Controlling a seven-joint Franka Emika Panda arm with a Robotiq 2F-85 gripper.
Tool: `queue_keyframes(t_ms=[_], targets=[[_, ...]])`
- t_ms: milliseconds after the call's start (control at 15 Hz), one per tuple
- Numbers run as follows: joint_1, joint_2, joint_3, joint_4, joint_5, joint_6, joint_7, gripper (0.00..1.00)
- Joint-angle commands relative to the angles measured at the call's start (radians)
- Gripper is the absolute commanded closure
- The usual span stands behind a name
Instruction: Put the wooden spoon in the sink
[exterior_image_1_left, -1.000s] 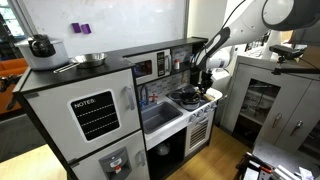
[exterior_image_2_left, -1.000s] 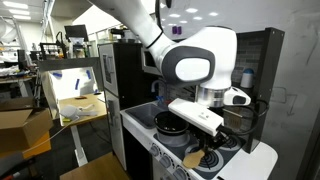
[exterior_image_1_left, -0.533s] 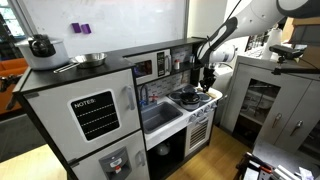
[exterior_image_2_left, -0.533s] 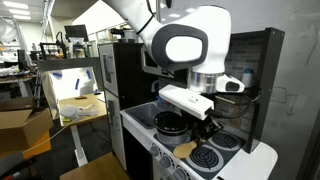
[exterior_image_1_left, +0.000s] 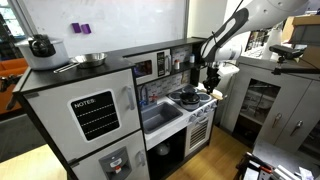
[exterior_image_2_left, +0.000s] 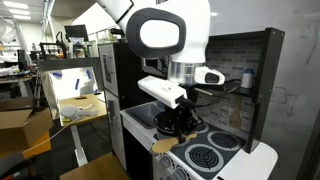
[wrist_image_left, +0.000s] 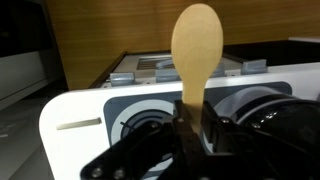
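Pincer (wrist_image_left: 192, 128) clamped tight on the handle of the wooden spoon (wrist_image_left: 197, 48), whose pale bowl sticks out past the fingertips, hangs above the toy stove (exterior_image_2_left: 210, 155), apart from the grey sink (exterior_image_1_left: 160, 116) beside that stove

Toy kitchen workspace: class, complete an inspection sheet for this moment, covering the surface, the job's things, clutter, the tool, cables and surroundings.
surface: toy kitchen counter with a stove at one end.
job's things: wooden spoon held in the air above the stove; sink beside the stove, spoon not yet in it.
clutter: dark pan on the stove; metal frying pan and light grey pot on the fridge top.
tool: tool shut on the spoon's handle, bowl end sticking out.
cables: black ones along the arm near the gripper.
surroundings: cardboard boxes; white cabinet.
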Motion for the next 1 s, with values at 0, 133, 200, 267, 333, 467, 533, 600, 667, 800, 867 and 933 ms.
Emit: queue_keyframes(t_ms=[0, 133, 200, 267, 333, 467, 533, 600, 667, 800, 867, 933], targets=[[0.054, -0.106, -0.042, -0.109, -0.054, 0.008, 0.078, 0.95], [0.078, -0.157, -0.057, -0.152, -0.088, 0.009, 0.125, 0.95], [0.089, -0.182, -0.063, -0.169, -0.108, 0.006, 0.148, 0.95], [0.101, -0.206, -0.068, -0.183, -0.132, 0.004, 0.176, 0.95], [0.111, -0.228, -0.072, -0.194, -0.155, 0.000, 0.200, 0.95], [0.130, -0.270, -0.074, -0.211, -0.207, -0.007, 0.250, 0.95], [0.139, -0.288, -0.072, -0.216, -0.232, -0.010, 0.274, 0.95], [0.147, -0.303, -0.070, -0.219, -0.256, -0.014, 0.295, 0.95], [0.155, -0.318, -0.066, -0.221, -0.274, -0.018, 0.309, 0.95], [0.171, -0.335, -0.059, -0.218, -0.297, -0.023, 0.329, 0.95], [0.180, -0.343, -0.056, -0.215, -0.305, -0.027, 0.336, 0.95], [0.190, -0.346, -0.051, -0.209, -0.302, -0.030, 0.329, 0.95]])
